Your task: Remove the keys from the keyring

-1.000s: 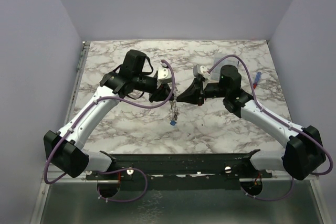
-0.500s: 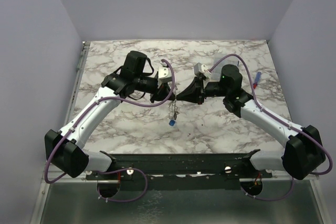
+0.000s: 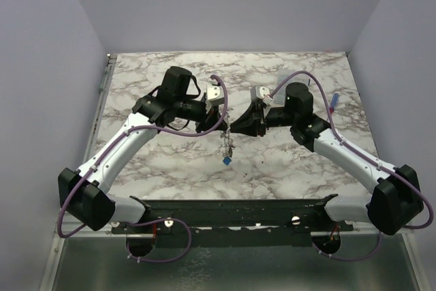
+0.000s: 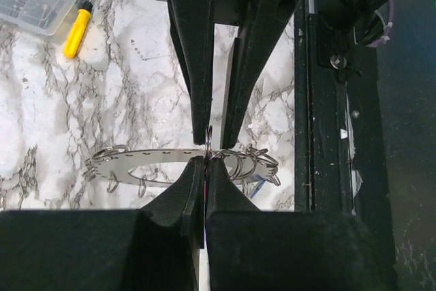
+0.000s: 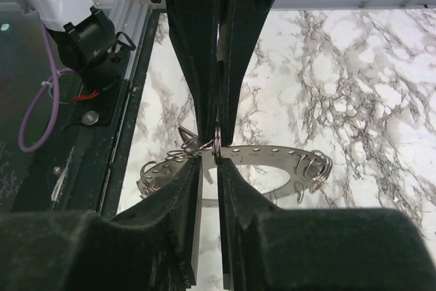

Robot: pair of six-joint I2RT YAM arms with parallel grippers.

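- While both arms meet over mid-bench (image 3: 272, 175), the keyring (image 4: 136, 158) is held aloft between them, its band lying crosswise to both and running from far edge to near edge.
- Left pincer (image 4: 204, 168): closed on a split ring at the band's rim.
- Right pincer (image 5: 210, 168): a bare slit, opening and nipping nothing.
- Keys (image 4: 253, 168): bunched at the keyring's near end, just beside both tips; neither arm is clearly nearer.

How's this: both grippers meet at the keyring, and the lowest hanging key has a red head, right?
Wrong colour: the top external view shows the lowest key has a blue head. Left gripper and right gripper do meet at the keyring.
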